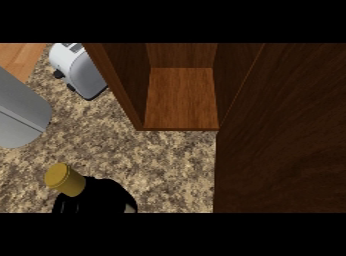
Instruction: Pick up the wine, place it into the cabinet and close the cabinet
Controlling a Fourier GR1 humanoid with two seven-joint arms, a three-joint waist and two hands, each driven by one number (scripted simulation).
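The wine bottle point(87, 196) stands on the speckled counter at the lower left, seen from above: a gold cap over a black body, its lower part cut off by the view's edge. The wooden cabinet point(181, 97) is open, with a bare shelf floor inside. It lies up and to the right of the bottle. Its dark door point(294, 140) swings out and fills the right side. A grey rounded object point(10, 107) shows at the left edge. No hand shows on or near the bottle.
A white and grey toaster point(78, 67) sits at the back left beside the cabinet's left wall. Granite counter point(154, 155) stretches between the bottle and the cabinet's front edge. A strip of wooden floor shows at the top left.
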